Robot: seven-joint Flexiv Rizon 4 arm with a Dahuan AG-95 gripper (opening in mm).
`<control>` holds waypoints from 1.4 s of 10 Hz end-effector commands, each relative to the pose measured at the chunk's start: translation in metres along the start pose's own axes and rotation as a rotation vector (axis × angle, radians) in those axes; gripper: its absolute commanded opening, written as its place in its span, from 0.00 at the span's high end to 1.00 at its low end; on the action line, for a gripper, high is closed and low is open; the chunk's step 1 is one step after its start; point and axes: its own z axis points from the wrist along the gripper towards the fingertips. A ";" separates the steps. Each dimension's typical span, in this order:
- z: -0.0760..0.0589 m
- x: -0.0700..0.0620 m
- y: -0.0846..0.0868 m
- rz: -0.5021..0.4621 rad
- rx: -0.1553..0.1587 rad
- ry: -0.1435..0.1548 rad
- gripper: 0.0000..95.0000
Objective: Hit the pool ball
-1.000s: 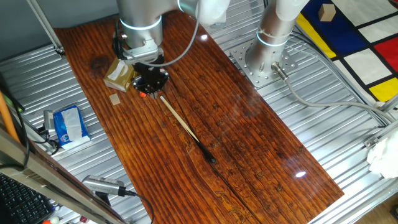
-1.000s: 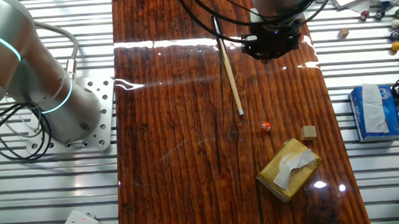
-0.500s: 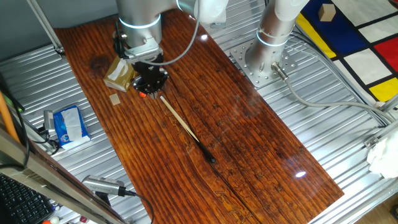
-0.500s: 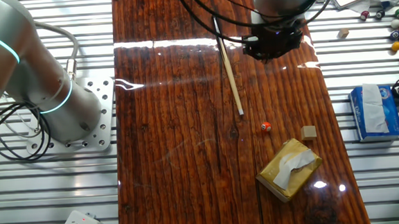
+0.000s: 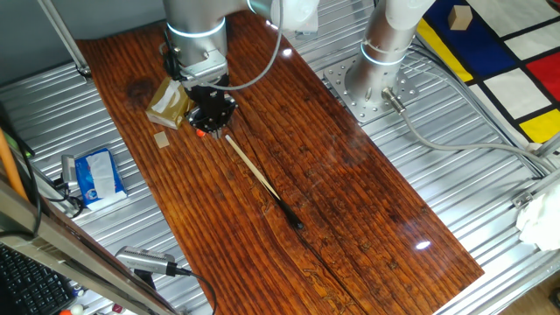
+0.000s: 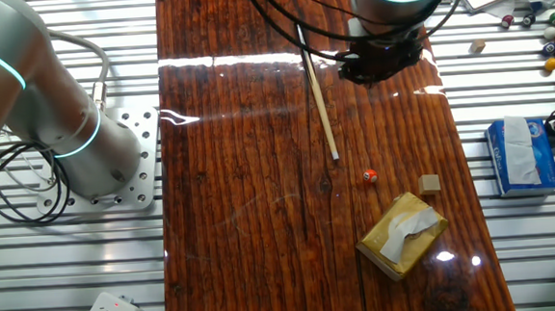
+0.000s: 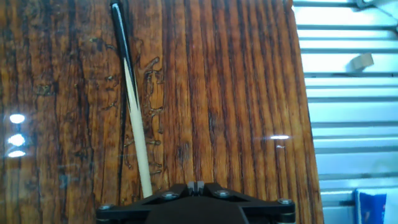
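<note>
The pool ball [image 6: 370, 176] is a tiny red-orange sphere on the wooden table, between the cue's pale tip and the tan cardboard box [image 6: 403, 233]. In one fixed view the ball [image 5: 200, 134] peeks out just beside my gripper [image 5: 213, 114]. A thin cue stick [image 6: 318, 95] lies flat on the table; it also shows in the hand view [image 7: 132, 93], left of my gripper [image 7: 196, 185]. My gripper [image 6: 378, 64] hovers right of the cue with its fingers closed together and nothing between them. The ball is out of the hand view.
A small flat tan block [image 6: 430, 184] lies by the box. A blue tissue pack [image 6: 522, 155] sits on the metal slats off the table's edge. A second arm's base [image 6: 94, 157] stands beside the table. Small coloured balls [image 6: 550, 37] lie at the far corner.
</note>
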 end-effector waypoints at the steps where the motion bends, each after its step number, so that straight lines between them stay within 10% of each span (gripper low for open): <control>1: 0.000 0.000 0.000 -0.014 -0.001 -0.004 1.00; 10: 0.000 -0.001 -0.001 -0.029 -0.065 -0.028 1.00; 13: 0.009 -0.006 -0.006 -0.039 -0.129 -0.053 1.00; 14: 0.013 -0.011 -0.008 -0.049 -0.159 -0.070 0.80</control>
